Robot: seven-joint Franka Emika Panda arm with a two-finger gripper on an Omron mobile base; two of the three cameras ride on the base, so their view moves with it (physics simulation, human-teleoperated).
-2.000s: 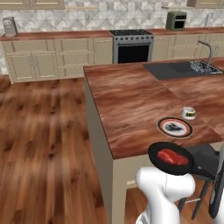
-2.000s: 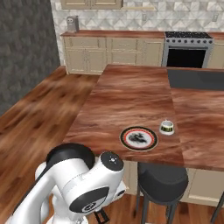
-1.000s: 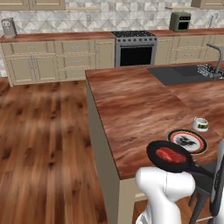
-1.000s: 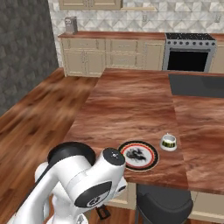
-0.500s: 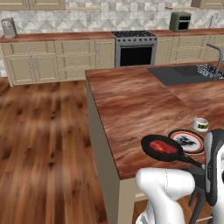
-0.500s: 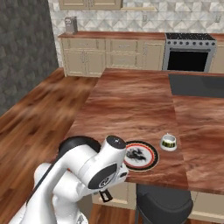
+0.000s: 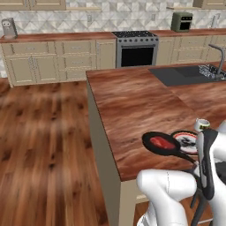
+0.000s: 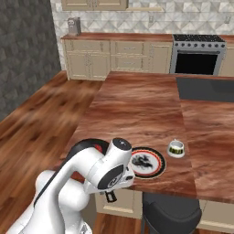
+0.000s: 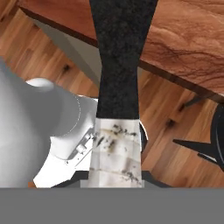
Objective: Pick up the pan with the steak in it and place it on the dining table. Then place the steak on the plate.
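Pan point(image 7: 162, 143) with steak point(image 7: 162, 142) has advanced over the dining table point(image 7: 132, 101) near edge, just beside the plate point(image 7: 186, 138). Gripper point(image 9: 114, 175) pinches the handle; its long axis runs back off the edge.

pan point(image 7: 162, 143) holding steak point(image 7: 162, 142), beside plate point(image 7: 187, 137), above dining table point(image 7: 128, 97)

No writing, label, brand, number or sign can be read in any of the views. The plate point(image 8: 147, 162), low and right of centre in the right base view, bears only a dark, blurred figure, not legible as text.
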